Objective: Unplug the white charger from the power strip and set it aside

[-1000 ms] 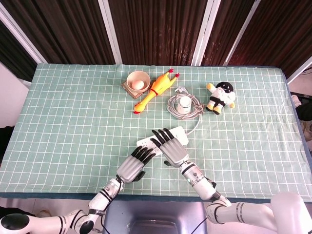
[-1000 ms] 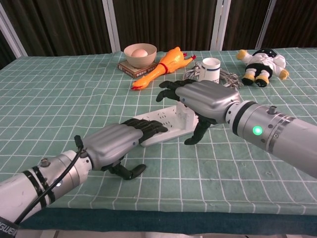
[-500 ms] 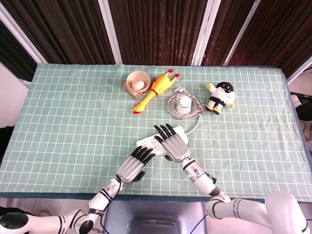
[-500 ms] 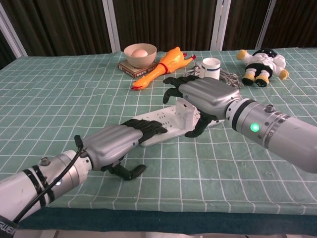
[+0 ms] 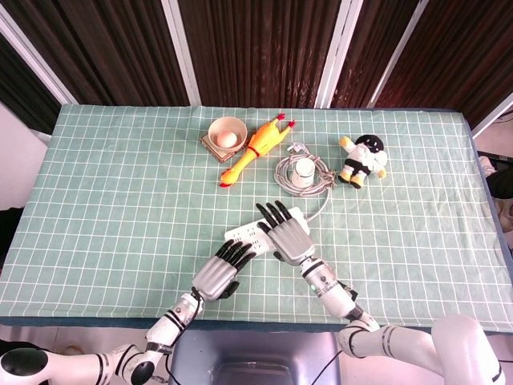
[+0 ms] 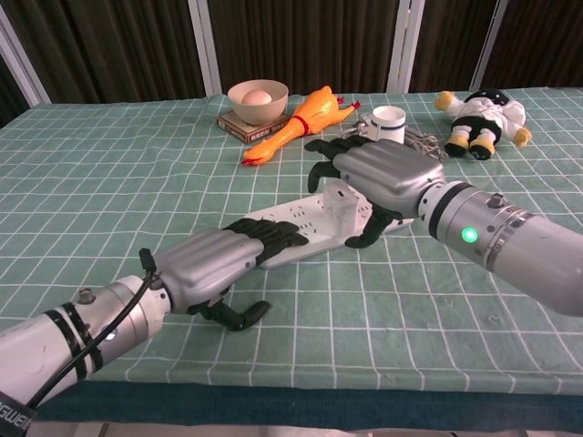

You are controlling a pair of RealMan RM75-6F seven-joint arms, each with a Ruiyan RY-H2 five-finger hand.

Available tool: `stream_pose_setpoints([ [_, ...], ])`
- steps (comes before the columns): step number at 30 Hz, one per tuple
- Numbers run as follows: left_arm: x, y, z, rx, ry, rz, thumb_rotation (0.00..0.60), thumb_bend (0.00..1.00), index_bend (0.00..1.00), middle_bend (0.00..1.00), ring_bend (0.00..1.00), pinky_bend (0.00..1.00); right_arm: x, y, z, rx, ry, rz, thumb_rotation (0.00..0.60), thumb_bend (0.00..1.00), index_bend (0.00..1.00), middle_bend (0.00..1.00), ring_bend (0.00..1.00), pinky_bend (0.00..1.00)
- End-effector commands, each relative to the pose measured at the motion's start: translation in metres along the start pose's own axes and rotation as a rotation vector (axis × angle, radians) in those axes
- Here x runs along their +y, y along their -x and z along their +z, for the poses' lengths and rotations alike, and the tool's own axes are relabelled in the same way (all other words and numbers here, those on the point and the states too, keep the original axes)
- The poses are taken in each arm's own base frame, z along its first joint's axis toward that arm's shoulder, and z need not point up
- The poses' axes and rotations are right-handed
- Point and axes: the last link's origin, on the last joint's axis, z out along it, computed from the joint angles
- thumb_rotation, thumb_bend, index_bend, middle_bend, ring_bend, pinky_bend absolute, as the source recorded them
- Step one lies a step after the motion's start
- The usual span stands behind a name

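Observation:
A white power strip (image 6: 296,221) (image 5: 255,231) lies slantwise on the green checked cloth. A white cube charger (image 6: 342,208) stands plugged into its right part; the head view hides it under my right hand. My right hand (image 6: 383,175) (image 5: 287,235) arches over the charger, fingers spread past it and the thumb (image 6: 366,238) down by its near side, not closed around it. My left hand (image 6: 211,261) (image 5: 216,273) lies palm down, its fingertips (image 6: 278,235) resting on the strip's near left end.
At the back stand a bowl with an egg (image 5: 226,133) (image 6: 258,98) on a book, a yellow rubber chicken (image 5: 255,147) (image 6: 299,121), a white cup (image 5: 303,173) (image 6: 387,126) inside a coiled cable, and a plush doll (image 5: 362,160) (image 6: 481,118).
My right hand has slid forward and to the right along the strip, so that it now covers the charger. The left hand has stayed on the strip's end.

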Motion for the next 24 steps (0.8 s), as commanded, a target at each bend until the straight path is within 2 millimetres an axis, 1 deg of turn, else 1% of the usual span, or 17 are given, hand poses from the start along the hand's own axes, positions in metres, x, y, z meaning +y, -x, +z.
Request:
stream_pose_setpoints([
  [1, 0.0001, 0.0002, 0.0008, -0.001, -0.001, -0.002, 0.600, 0.44, 0.00, 0.00, 0.00, 0.08, -0.0002, 0.0008, 0.0005, -0.001, 0.002, -0.007, 0.600, 0.33, 0.45, 0.10, 0.00, 0.00],
  [3, 0.0000, 0.0002, 0.0009, -0.002, -0.001, -0.002, 0.600, 0.44, 0.00, 0.00, 0.00, 0.08, 0.0005, 0.0009, 0.0009, 0.003, 0.007, -0.016, 0.600, 0.36, 0.49, 0.12, 0.00, 0.00],
  [7, 0.0001, 0.0004, 0.0005, -0.002, 0.000, -0.001, 0.600, 0.44, 0.00, 0.00, 0.00, 0.08, 0.0011, 0.0014, 0.0013, 0.003, 0.013, -0.019, 0.600, 0.38, 0.51, 0.15, 0.00, 0.01],
  [9, 0.0000, 0.0017, -0.0019, -0.005, 0.001, 0.000, 0.600, 0.44, 0.00, 0.00, 0.00, 0.08, 0.0023, 0.0024, 0.0023, -0.004, 0.022, -0.014, 0.600, 0.38, 0.51, 0.20, 0.05, 0.05],
  [11, -0.0006, 0.0020, -0.0041, -0.004, -0.001, 0.002, 0.600, 0.43, 0.00, 0.00, 0.00, 0.08, 0.0022, 0.0034, 0.0029, -0.008, 0.025, -0.015, 0.600, 0.38, 0.53, 0.28, 0.13, 0.11],
  [12, -0.0008, 0.0017, -0.0038, -0.004, -0.003, 0.001, 0.600, 0.43, 0.00, 0.00, 0.00, 0.08, 0.0022, 0.0035, 0.0029, -0.008, 0.026, -0.015, 0.600, 0.38, 0.53, 0.30, 0.15, 0.13],
  [15, -0.0017, 0.0014, -0.0025, -0.005, -0.007, 0.002, 0.600, 0.44, 0.00, 0.00, 0.00, 0.08, 0.0017, 0.0038, 0.0028, -0.009, 0.027, -0.016, 0.600, 0.39, 0.55, 0.38, 0.24, 0.24],
  [18, -0.0023, 0.0007, -0.0008, -0.006, -0.009, 0.001, 0.600, 0.44, 0.00, 0.00, 0.00, 0.08, 0.0012, 0.0038, 0.0029, -0.010, 0.027, -0.017, 0.600, 0.39, 0.59, 0.41, 0.29, 0.30],
  [20, -0.0024, 0.0004, -0.0002, -0.006, -0.009, 0.002, 0.600, 0.43, 0.00, 0.00, 0.00, 0.08, 0.0009, 0.0039, 0.0030, -0.012, 0.027, -0.017, 0.600, 0.39, 0.61, 0.43, 0.32, 0.32],
  [24, -0.0025, 0.0003, 0.0005, -0.006, -0.010, 0.002, 0.600, 0.44, 0.00, 0.00, 0.00, 0.08, 0.0002, 0.0035, 0.0029, -0.012, 0.026, -0.013, 0.600, 0.39, 0.65, 0.46, 0.35, 0.35],
])
